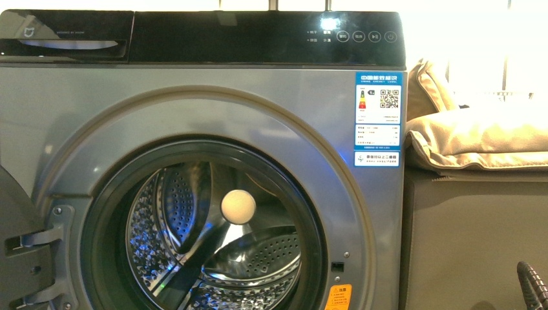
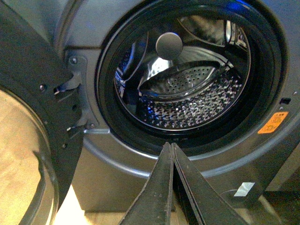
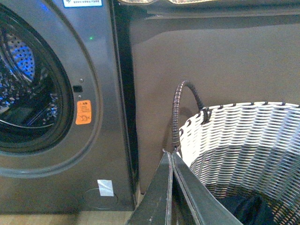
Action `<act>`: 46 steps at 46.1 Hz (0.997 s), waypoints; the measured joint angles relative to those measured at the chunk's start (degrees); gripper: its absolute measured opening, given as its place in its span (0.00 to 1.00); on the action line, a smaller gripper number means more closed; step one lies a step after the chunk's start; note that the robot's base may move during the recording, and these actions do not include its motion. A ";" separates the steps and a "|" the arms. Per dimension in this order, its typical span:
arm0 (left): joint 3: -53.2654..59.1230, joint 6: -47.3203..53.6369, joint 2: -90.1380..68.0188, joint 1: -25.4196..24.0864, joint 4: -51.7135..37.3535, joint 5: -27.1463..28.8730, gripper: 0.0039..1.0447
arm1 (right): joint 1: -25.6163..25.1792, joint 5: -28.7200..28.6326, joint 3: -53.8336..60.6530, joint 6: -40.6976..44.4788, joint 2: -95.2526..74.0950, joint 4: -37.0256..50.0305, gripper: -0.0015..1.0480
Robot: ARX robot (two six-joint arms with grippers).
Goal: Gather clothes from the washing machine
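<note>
The grey washing machine (image 1: 194, 110) fills the front view, its door (image 1: 16, 245) swung open at the left. The perforated steel drum (image 1: 220, 252) holds no garment that I can see. It also shows in the left wrist view (image 2: 187, 89). My left gripper (image 2: 171, 145) is shut and empty, in front of the drum mouth's lower rim. My right gripper (image 3: 169, 153) is shut and empty, just outside the rim of the woven basket (image 3: 243, 136). Dark navy clothes (image 3: 251, 208) lie inside the basket. Neither gripper shows in the front view.
A brown cabinet side (image 1: 465, 239) stands right of the machine, with beige cushions (image 1: 478, 139) on top. The basket's dark handle (image 3: 180, 108) arches beside my right gripper and shows in the front view (image 1: 533, 284). An orange sticker (image 3: 83, 112) sits right of the drum mouth. Wooden floor (image 2: 18, 140) shows through the open door.
</note>
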State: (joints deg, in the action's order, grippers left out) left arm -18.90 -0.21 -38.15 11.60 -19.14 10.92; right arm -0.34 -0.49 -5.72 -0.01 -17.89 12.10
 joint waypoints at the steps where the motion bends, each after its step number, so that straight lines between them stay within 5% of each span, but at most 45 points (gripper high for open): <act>1: 1.16 0.00 0.87 -0.61 -0.17 -0.72 0.03 | 0.04 0.07 0.35 0.00 0.46 -0.17 0.02; 20: 12.17 -0.02 12.59 -11.30 0.17 -10.47 0.03 | 0.11 0.26 3.61 0.00 7.17 -3.56 0.02; 24: 13.68 -0.02 14.95 -11.50 1.20 -10.78 0.03 | 0.13 0.22 5.46 0.09 15.78 -11.89 0.02; 46: 18.40 0.00 24.65 -11.50 5.81 -10.95 0.03 | 0.22 0.42 5.44 0.04 17.64 -12.11 0.02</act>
State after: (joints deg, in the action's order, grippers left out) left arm -0.49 -0.21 -13.50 0.10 -13.32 -0.03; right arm -0.12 -0.08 -0.27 0.03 -0.25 -0.01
